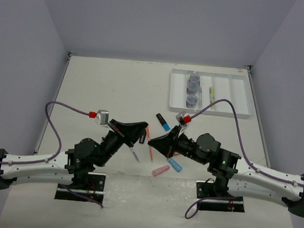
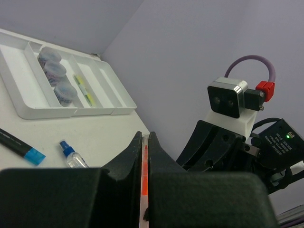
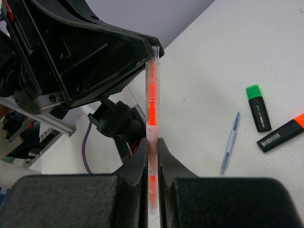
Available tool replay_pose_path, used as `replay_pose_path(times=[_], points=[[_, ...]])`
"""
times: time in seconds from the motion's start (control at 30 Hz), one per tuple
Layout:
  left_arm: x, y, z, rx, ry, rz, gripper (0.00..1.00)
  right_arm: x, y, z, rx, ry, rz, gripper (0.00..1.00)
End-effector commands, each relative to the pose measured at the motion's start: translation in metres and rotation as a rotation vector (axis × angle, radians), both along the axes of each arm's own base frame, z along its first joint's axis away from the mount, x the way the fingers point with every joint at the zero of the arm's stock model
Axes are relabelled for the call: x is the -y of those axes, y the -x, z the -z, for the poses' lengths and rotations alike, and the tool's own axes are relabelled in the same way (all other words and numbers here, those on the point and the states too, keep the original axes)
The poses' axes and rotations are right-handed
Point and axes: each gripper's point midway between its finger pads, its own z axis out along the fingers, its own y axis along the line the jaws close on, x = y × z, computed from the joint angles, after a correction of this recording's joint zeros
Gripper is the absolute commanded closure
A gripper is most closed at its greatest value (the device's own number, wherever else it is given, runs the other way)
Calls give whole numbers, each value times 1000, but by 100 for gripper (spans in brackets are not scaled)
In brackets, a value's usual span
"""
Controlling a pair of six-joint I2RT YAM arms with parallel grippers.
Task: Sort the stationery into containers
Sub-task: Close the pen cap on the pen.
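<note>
Your left gripper and right gripper are both pinched nearly shut on one pen, held off the table between them, its length running near to far. The tray lies far right, nearer your right arm, so release the left first

The pen is clear, glossy plastic with an orange core showing through. The left gripper and right gripper look like matt black plastic, faintly grainy. On the right wrist the camera has a black face in a silver metal housing on a smooth white plastic mount, and its purple cable has a smooth rubbery sheath. The far tray is glossy white plastic, and the jars are cloudy plastic. The table is matt off-white. The green highlighter and orange highlighter have matt black plastic bodies.
</note>
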Motion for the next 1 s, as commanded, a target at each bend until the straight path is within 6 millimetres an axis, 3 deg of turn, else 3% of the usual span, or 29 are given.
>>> replay_pose_path(times=[0.0, 0.27, 0.37, 0.43, 0.6, 0.7, 0.8, 0.9, 0.97], points=[[10, 6, -8, -53, 28, 57, 100, 3, -19, -51, 116, -89, 92, 100], [10, 4, 2, -101, -24, 44, 100, 8, -31, -94, 286, -115, 148, 100], [8, 3, 3, -91, -48, 33, 100, 6, -30, -97, 291, -112, 134, 100], [6, 3, -1, -73, -62, 29, 92, -1, -26, -89, 278, -96, 98, 100], [6, 2, -13, -49, -97, 24, 58, -13, -24, -69, 234, -71, 66, 100], [4, 3, -18, -32, -99, 26, 56, -16, -24, -65, 220, -69, 63, 100], [3, 5, -18, -26, -97, 35, 65, -17, -25, -67, 220, -70, 64, 100], [3, 8, -19, -10, -100, 56, 100, -17, -24, -72, 224, -79, 61, 100], [3, 11, -24, 7, -89, 72, 100, -20, -23, -71, 223, -78, 49, 100]])
